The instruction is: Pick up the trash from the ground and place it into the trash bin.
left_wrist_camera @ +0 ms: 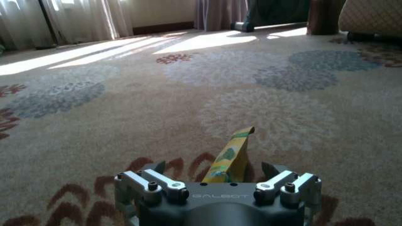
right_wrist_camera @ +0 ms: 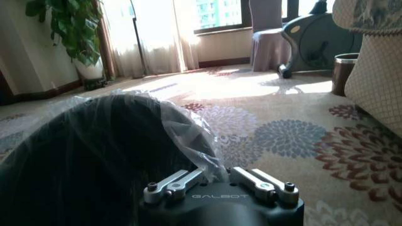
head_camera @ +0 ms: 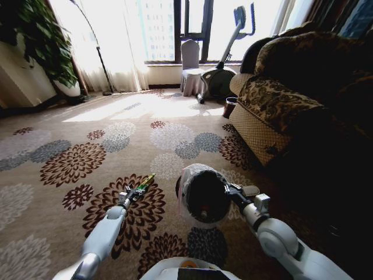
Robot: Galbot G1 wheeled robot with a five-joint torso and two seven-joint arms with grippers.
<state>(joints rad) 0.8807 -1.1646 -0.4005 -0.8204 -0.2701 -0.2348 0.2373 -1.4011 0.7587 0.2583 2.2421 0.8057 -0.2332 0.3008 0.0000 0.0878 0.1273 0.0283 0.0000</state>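
Two grippers are at work on the flowered carpet (head_camera: 70, 169). In the lower centre of the head view, the left gripper (head_camera: 130, 194) has its fingers open around the near end of a narrow green-and-yellow foil wrapper (head_camera: 144, 182). In the left wrist view the wrapper (left_wrist_camera: 231, 155) rises from between the fingers (left_wrist_camera: 164, 181), its long axis running straight away from the palm and leaning slightly to the frame's right, its far end free.

Just right of it in the head view stands the small round black trash bin with a translucent plastic liner (head_camera: 201, 195), tipped so its mouth faces the camera. The right gripper (head_camera: 228, 189) has its fingers pressed on the bin's right rim; the right wrist view shows them (right_wrist_camera: 182, 181) pinching liner and rim (right_wrist_camera: 188, 136).

Judgement: the wrapper lies to the bin's left, near its mouth, so the left arm is the nearer one to deliver it.
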